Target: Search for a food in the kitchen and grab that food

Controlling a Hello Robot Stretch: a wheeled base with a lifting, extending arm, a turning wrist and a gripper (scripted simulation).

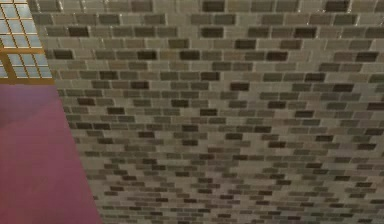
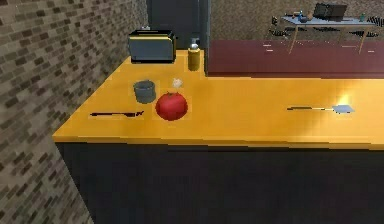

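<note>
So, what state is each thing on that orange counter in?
Red round food, whole, resting on the orange counter.
Grey cup, upright.
Toaster, upright at the back.
Bottle, upright beside the toaster.
Dark utensil, lying flat.
Spatula, lying flat.

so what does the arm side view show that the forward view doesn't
Arm side view: an orange counter bearing a red round food, a grey cup, a toaster, a bottle and a spatula. Forward view: a yellow-framed window and a magenta surface. Both: the grey brick wall.
</note>
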